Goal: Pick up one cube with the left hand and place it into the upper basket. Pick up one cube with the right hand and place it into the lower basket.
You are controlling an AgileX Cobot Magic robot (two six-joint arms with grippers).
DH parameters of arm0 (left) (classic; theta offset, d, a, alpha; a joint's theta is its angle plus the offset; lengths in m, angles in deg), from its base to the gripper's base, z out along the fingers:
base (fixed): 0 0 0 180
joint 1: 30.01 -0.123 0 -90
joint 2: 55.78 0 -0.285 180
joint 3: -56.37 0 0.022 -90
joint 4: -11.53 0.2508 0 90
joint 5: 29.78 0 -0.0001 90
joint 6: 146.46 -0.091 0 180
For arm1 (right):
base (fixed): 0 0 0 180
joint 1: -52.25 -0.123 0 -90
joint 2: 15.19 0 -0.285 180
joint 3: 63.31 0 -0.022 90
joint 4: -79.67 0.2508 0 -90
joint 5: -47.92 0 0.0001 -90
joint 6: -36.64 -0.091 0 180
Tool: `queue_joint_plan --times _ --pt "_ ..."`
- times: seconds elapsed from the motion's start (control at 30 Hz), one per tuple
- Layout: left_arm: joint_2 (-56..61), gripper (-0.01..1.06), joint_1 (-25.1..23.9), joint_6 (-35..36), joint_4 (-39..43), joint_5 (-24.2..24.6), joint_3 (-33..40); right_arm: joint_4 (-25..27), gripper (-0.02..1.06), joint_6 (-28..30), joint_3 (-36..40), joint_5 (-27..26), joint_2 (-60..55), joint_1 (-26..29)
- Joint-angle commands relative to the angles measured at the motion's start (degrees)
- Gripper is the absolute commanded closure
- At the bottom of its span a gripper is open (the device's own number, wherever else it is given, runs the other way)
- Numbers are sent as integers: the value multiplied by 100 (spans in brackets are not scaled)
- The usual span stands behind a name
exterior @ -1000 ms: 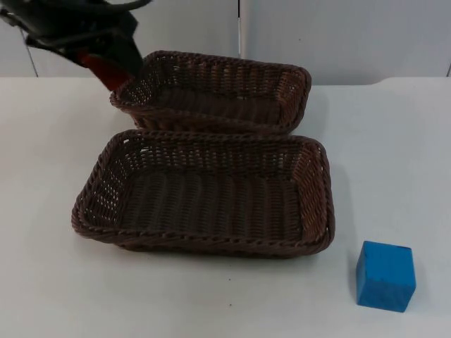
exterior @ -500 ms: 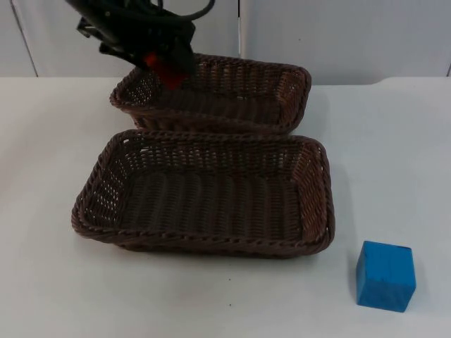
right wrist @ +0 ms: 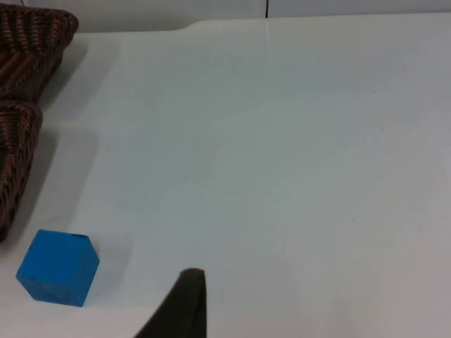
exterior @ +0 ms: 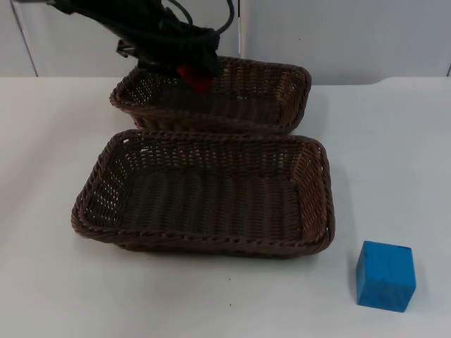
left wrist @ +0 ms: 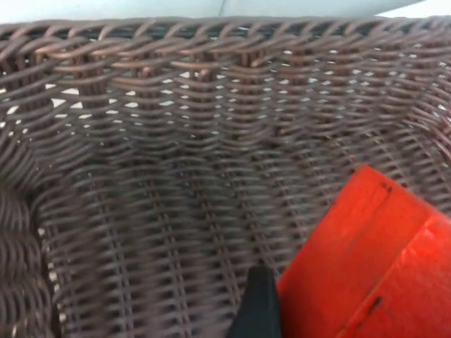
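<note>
My left gripper (exterior: 194, 72) hangs over the upper basket (exterior: 292, 84), shut on a red cube (exterior: 192, 76). In the left wrist view the red cube (left wrist: 366, 260) sits between the fingers above the basket's woven floor (left wrist: 155, 211). The lower basket (exterior: 320, 211) stands in front of it with nothing inside. A blue cube (exterior: 385, 275) rests on the white table at the front right. The right wrist view takes in the blue cube (right wrist: 58, 267) on the table, well apart from a black fingertip (right wrist: 184, 303).
The two wicker baskets stand one behind the other in the middle of the table, their long walls nearly touching. A grey partition wall (exterior: 338, 35) closes the far edge. White table (exterior: 394, 155) stretches to the right of the baskets.
My left gripper has carried the red cube to the right, from the upper basket's left corner to above its inside. The blue cube has not moved.
</note>
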Motion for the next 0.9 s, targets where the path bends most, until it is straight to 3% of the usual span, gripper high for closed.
queue_joint_plan --times 0.0,0.23,0.73,0.87 --pt "-116 105 55 -20 -159 -135 -142 7 0 -14 12 -18 0 -31" --pt "-665 105 55 -20 -181 -240 -719 7 0 -14 12 -18 0 -31" --pt "-865 103 76 -20 -94 -416 -719 -4 0 -14 12 -18 0 -31" --pt "-865 82 91 -20 -94 -444 -719 -4 0 -14 12 -18 0 -31"
